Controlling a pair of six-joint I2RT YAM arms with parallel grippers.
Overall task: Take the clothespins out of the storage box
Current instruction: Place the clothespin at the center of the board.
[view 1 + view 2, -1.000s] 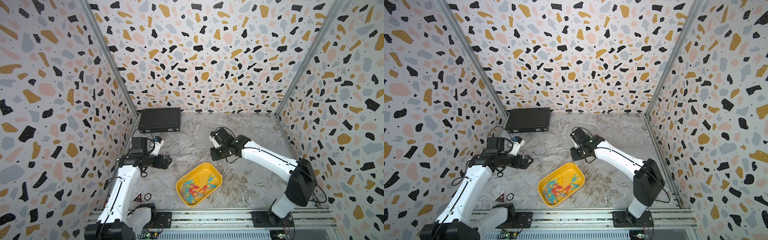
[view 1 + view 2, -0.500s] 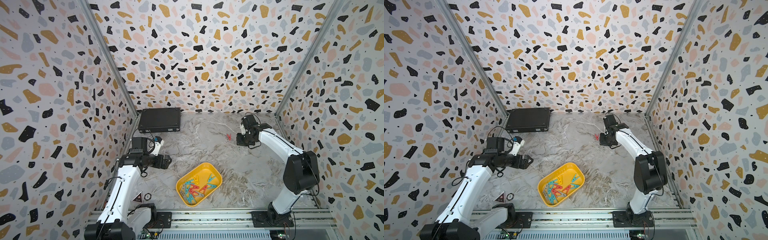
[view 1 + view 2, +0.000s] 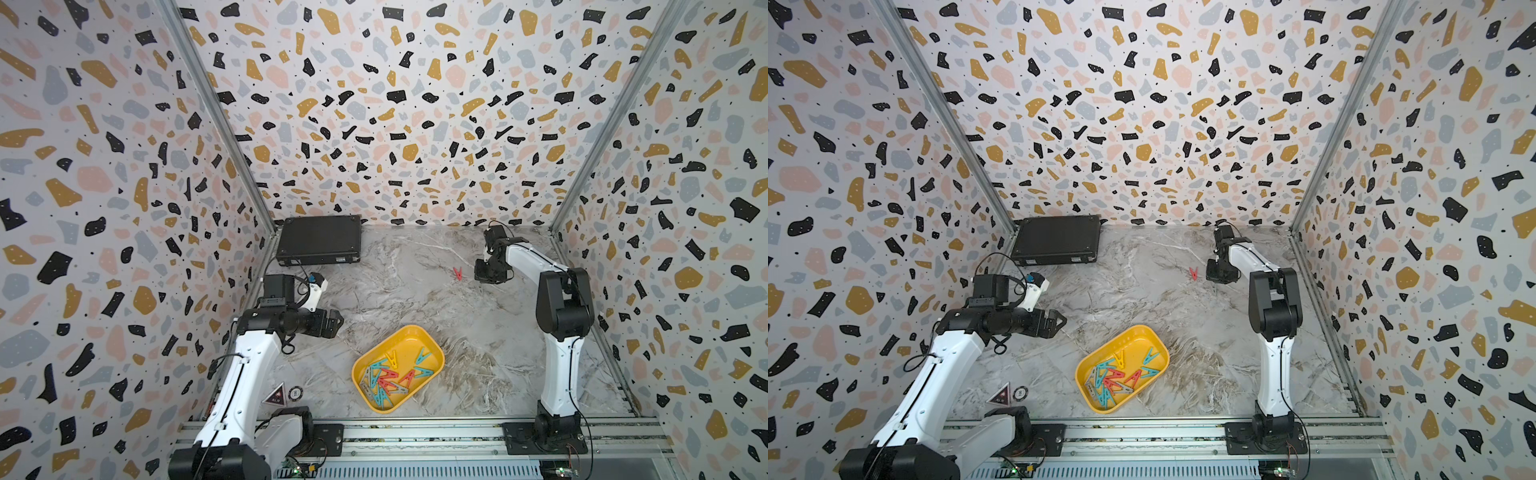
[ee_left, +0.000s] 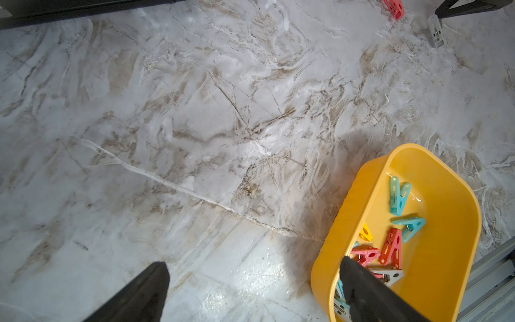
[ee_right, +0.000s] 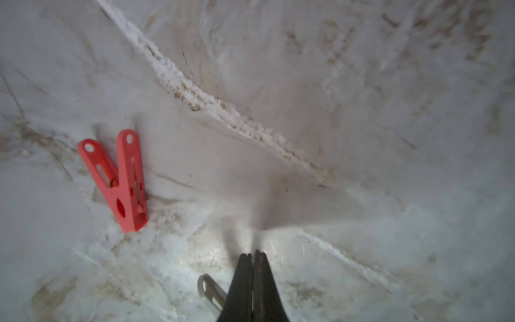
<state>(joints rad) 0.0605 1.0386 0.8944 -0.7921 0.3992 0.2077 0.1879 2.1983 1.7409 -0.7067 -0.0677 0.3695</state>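
Nearest to us, the yellow storage box (image 3: 409, 343) sits on the bench (image 3: 415, 291) close to the front rail, turned at an angle. Most of the clothespins (image 3: 388, 378) lie heaped in its near end: teal, red, pale grey and one yellow, around a dozen as far as we can count. We judge the task barely begun, with nearly the whole load left to lift out.

Just left of the box and a little farther back, the left end effector (image 3: 332, 324) hangs above the bench with its jaws spread wide and nothing between them. In its wrist view one finger (image 4: 362, 290) overlaps the box's near wall. Bare marble lies open ahead of it.

Farther back on the right, two pegs are already out. A red clothespin (image 3: 457, 273) lies flat on the bench just left of the right end effector (image 3: 484, 272), apart from it. In the right wrist view, a pale grey clothespin (image 5: 207, 288) shows beside the pressed-together fingertips. Nothing is visible between them, and we cannot tell whether they touch it.

For room, the middle of the bench is open from the box to the back wall. The tight spots are the front rail by the box, the right wall near the right arm, and the black case (image 3: 319, 241) filling the far left corner.
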